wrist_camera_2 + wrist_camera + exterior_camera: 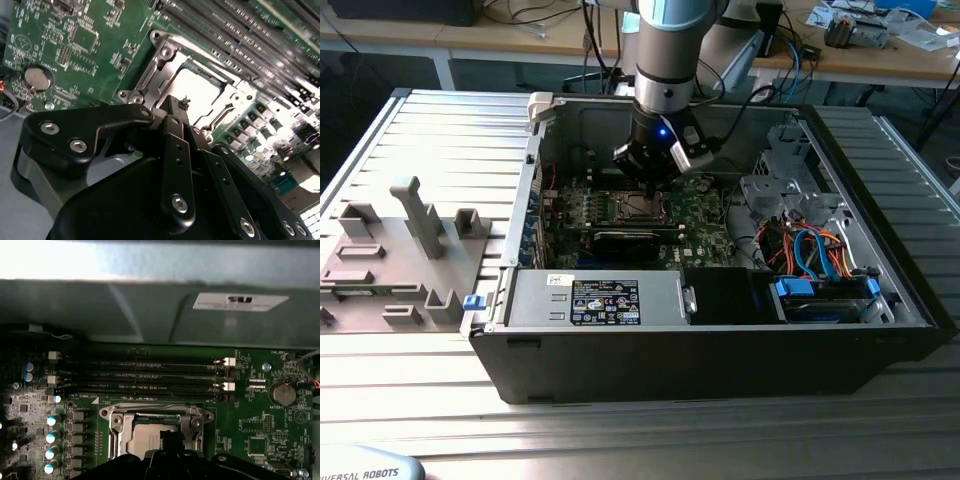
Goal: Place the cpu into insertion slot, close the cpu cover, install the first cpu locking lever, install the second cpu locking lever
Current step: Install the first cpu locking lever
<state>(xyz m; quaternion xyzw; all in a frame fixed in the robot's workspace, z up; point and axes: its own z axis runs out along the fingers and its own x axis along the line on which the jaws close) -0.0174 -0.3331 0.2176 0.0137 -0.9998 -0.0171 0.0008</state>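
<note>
My gripper (648,186) hangs inside the open computer case, right above the insertion slot (640,208) on the green board. In the second wrist view the black fingers (176,145) meet at their tips, so the gripper (176,106) is shut with nothing between them. Just beyond the tips lies the cpu (200,92), its silvery top showing through the cut-out of the cpu cover (161,59), which lies flat over it. The first wrist view shows the same cover (155,413) and cpu (144,438), with the gripper (172,439) at their near edge.
Long black memory slots (150,375) run beside the socket, and a coin battery (282,394) sits on the board. A power supply (590,298) lies in front, a drive cage with cables (810,250) on the exterior view's right, and a grey fixture (410,240) outside the case.
</note>
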